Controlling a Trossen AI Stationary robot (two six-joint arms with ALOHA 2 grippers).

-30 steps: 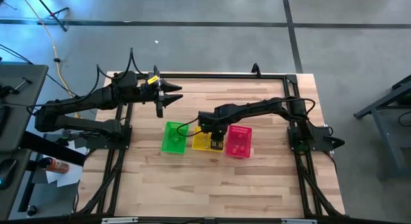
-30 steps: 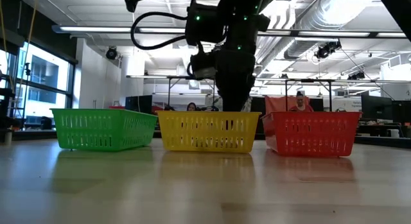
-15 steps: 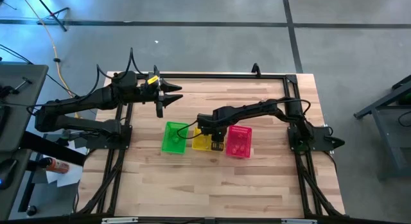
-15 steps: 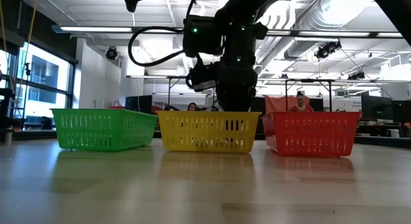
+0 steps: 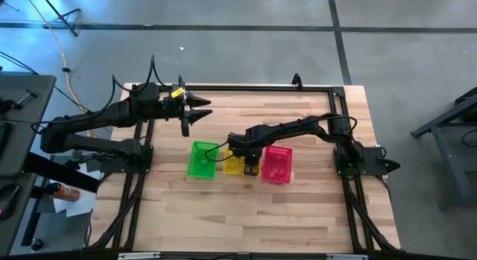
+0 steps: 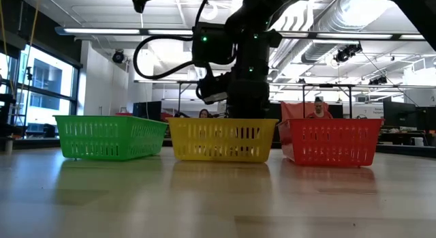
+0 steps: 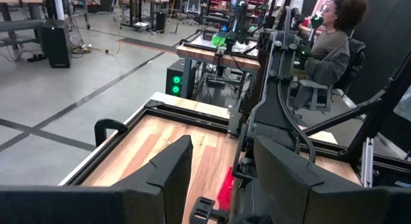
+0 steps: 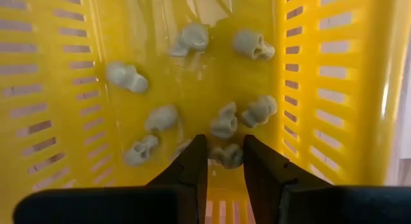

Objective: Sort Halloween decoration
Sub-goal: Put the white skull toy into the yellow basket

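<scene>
Since a second ago my right arm has sunk lower into the middle basket; left arm hasn't budged.

Nearest thing, right wrist view: right pincer (image 8: 225, 161) is down inside the yellow slotted plastic basket (image 8: 327, 89), fingers (image 8: 192, 166) narrow with a small gap. A pale skull-shaped trinket (image 8: 226, 155) sits just past the tips, in line with the gap. I can't tell if it's pinched or only lying on the floor beyond. My guess: either a drop in progress or lining up on that one.

The rest of the Halloween decoration I can see is here too: pale little skulls (image 8: 128, 76) scattered over the yellow floor, some touching in a loose clump near the tips. All pale, which fits this basket being the bin for that colour.

Low view: green slotted plastic basket (image 6: 109, 137), yellow, then pink-red slotted plastic basket (image 6: 330, 141) in one row on the wooden tabletop (image 6: 218, 204), close together. That layout lets one arm reach all three.

Far side, high view: left pincer (image 5: 186, 120) parked well apart from the baskets, above the back of the tabletop, fingers spread, nothing in them. Out of the right arm's way, I'd say.

Beyond the tabletop a seated person (image 7: 331, 41) at another bench.
</scene>
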